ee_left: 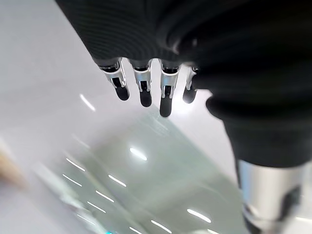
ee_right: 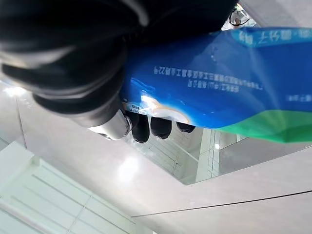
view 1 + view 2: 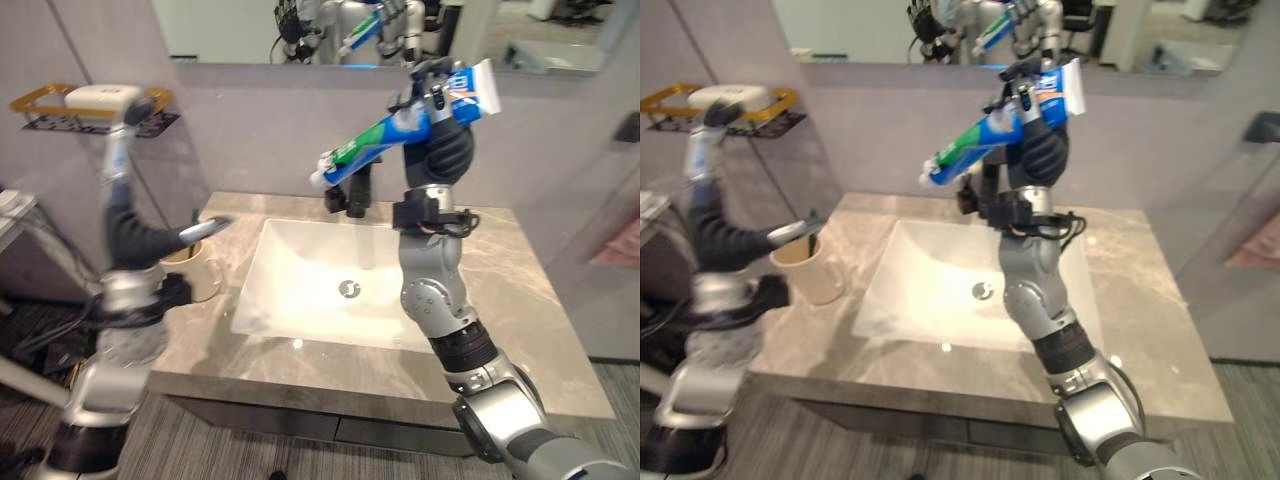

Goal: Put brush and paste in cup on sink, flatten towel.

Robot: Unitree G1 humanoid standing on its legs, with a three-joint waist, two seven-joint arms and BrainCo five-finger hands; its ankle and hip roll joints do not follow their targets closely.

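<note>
Left of the sink [image 3: 300,330], your left hand [image 3: 205,231] moves fast, open-fingered, beside the cup [image 3: 808,268]. Above the sink, your right hand [image 3: 440,140] clamps the toothpaste [image 3: 400,135]; it's soft and slippery, so keep hold mid-body.

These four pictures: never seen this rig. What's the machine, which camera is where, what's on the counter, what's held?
It is a two-armed humanoid robot at a bathroom sink. The two wide pictures come from a stereo camera on its head, looking down. The other two come from cameras on its wrists, looking along each hand.

On the stone counter, at the robot's left, stands a beige cup. A dark tap sits behind the basin, under a mirror.

The right hand is raised above the sink, its fingers curled round a blue and green toothpaste tube. The left hand points upward, left of the cup, with straight fingers, holding nothing.
</note>
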